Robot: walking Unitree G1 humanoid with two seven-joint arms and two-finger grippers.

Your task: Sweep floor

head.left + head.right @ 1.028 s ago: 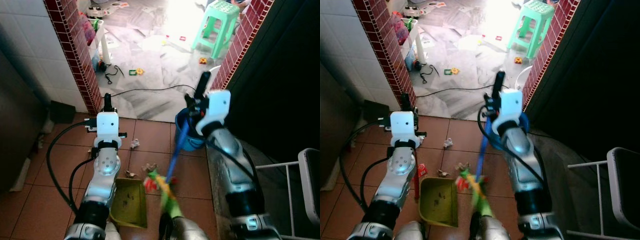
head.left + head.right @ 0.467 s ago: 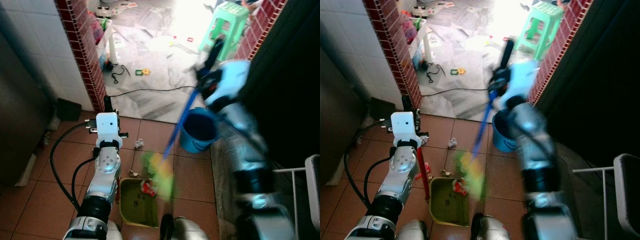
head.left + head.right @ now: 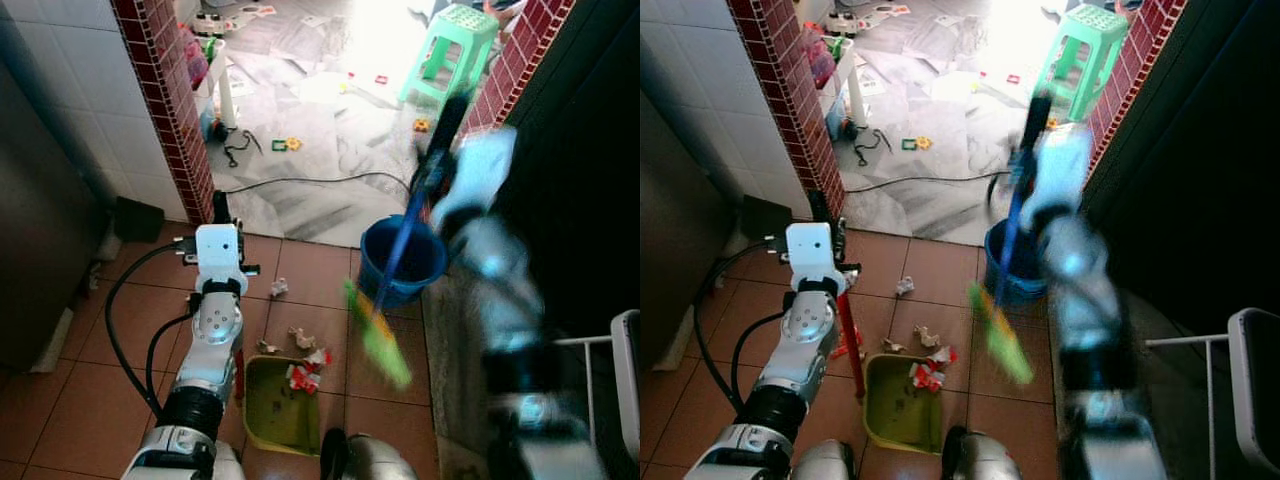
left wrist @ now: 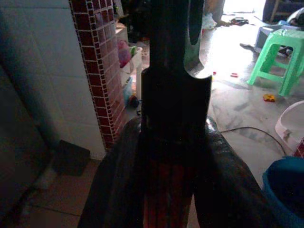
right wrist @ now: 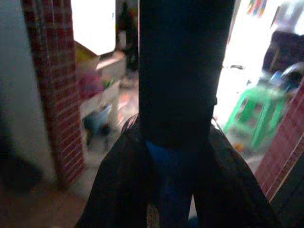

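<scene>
R gripper (image 5: 173, 142): I clamp blue broom handle (image 3: 400, 245), arm raised, blurred.
L gripper (image 4: 173, 156): I grip red dustpan handle (image 3: 850, 340); wrist cam confirms.

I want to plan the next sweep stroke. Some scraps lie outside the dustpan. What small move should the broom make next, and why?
Probably bring the broom down beyond the paper scrap and pull it toward the dustpan. The broom head hangs raised and blurred beside the blue bucket, held by the right gripper, while the left gripper holds the dustpan's red handle.
</scene>
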